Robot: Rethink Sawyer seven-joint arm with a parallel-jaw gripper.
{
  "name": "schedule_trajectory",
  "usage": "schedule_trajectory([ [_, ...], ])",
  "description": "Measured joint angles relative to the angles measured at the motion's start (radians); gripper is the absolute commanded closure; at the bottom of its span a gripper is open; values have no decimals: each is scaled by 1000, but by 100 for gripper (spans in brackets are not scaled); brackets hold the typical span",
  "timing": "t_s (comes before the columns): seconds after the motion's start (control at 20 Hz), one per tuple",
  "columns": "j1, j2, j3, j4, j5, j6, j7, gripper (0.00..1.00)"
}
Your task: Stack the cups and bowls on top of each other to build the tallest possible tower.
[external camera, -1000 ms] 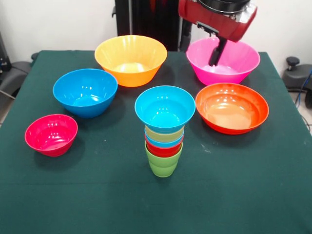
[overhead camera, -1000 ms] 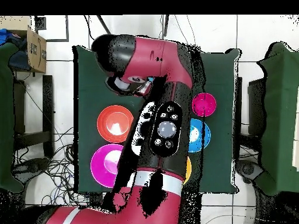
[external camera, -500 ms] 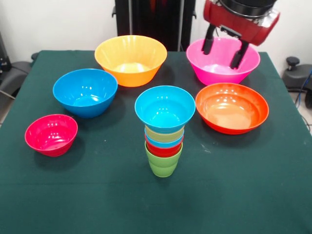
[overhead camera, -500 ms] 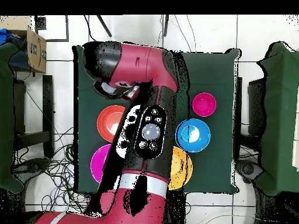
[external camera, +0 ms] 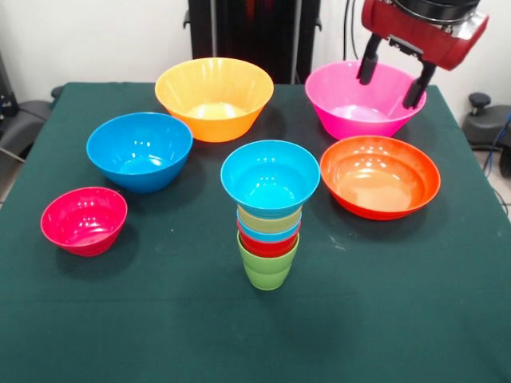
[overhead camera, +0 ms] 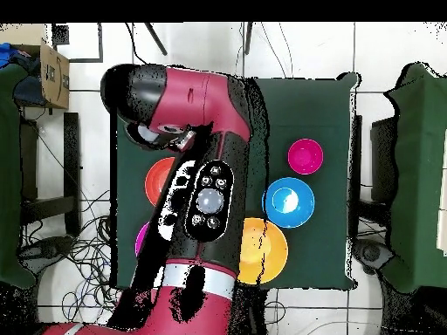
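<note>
The tower (external camera: 269, 215) stands mid-table: a lime green cup (external camera: 267, 267) at the base, then red, light blue and yellow cups, with the small light blue bowl (external camera: 270, 177) on top. Loose bowls lie around it: yellow-orange (external camera: 214, 96), pink (external camera: 365, 100), red-orange (external camera: 380, 175), medium blue (external camera: 140, 150) and magenta (external camera: 84, 219). My gripper (external camera: 394, 76) hangs open and empty high above the table near the red-orange bowl's front edge. In the overhead view the arm (overhead camera: 209, 188) hides the tower and the gripper; the magenta (overhead camera: 305, 156), blue (overhead camera: 289, 201) and yellow-orange (overhead camera: 266, 250) bowls show.
The green cloth covers the table (external camera: 399, 319). In the overhead view only slivers of the red-orange bowl (overhead camera: 157, 179) and pink bowl (overhead camera: 140, 237) show beside the arm. A cardboard box (overhead camera: 52, 74) sits off the table's corner.
The gripper has swung rightward in the front view and turned so both fingers show. The bowls and tower have not moved.
</note>
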Motion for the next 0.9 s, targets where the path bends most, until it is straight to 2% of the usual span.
schedule_trajectory([
  [0.4, 4, 0, -6, 29, 27, -74, 11, 0],
  [0.9, 7, -1, -17, 48, 35, -115, 11, 0],
])
